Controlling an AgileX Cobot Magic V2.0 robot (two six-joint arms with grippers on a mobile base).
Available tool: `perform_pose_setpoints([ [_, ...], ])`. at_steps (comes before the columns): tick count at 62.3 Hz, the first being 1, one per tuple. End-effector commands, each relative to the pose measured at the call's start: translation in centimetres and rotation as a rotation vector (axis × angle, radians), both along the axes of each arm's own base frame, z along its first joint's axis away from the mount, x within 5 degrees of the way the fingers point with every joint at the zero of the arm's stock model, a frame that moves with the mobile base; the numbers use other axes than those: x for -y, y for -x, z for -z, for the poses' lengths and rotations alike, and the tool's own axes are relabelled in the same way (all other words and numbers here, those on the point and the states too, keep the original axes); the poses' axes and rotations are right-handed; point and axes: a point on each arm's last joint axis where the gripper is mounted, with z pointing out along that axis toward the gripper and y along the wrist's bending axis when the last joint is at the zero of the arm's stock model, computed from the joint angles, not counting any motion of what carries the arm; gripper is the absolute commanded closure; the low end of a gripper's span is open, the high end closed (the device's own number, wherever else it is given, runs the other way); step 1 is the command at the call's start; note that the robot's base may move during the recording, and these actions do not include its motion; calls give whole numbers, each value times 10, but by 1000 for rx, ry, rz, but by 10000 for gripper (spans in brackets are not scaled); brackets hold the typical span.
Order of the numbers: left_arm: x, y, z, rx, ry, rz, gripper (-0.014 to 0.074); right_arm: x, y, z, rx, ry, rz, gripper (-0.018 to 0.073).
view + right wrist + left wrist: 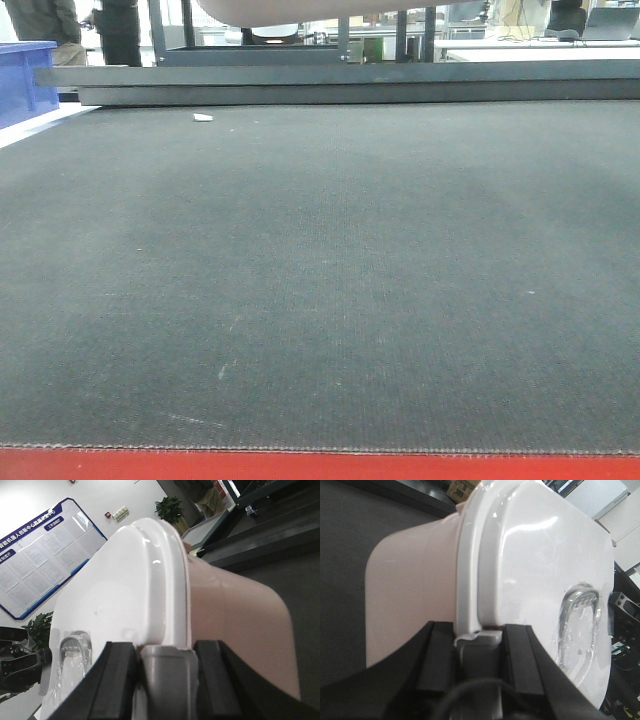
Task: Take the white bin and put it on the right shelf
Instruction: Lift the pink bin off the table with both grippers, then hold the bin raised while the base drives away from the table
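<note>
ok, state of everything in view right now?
white bin: clear of the mat, held at both ends
lid: on, closed
left gripper: shut on bin rim
right gripper: shut on bin rim
blue crate: sitting far left, inside hidden

a dark grey mat [320,280] fills the front view, a red strip [320,466] along its bottom edge. blue crate [25,80] upper left, small white scrap [203,117] nearby. right wrist view: blue-framed notice board [40,565] upper left, potted plant [169,507] top centre.
</note>
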Motion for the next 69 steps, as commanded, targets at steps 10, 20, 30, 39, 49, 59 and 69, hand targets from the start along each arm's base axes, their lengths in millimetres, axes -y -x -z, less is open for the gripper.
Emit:
perform_pose_setpoints([
  [10, 31, 56, -31, 62, 85, 400, 722, -34, 40, -25, 106, -38, -382, 500],
  [20, 31, 56, -31, 62, 85, 398, 722, -34, 40, -25, 106, -38, -381, 500],
  [30, 31, 56, -31, 62, 85, 398, 722, -34, 40, -25, 106, -38, -381, 500],
  [39, 31, 56, -31, 62, 85, 398, 722, -34, 40, -25, 106, -38, -380, 500],
  [49, 31, 56, -31, 62, 85, 398, 722, -34, 40, -25, 106, -38, -379, 500],
  [59, 31, 56, -31, 62, 85, 398, 722, -34, 38, -23, 100, -41, -379, 500],
  [69, 31, 56, -31, 62, 85, 398, 722, -33, 35, -23, 97, -43, -357, 500],
])
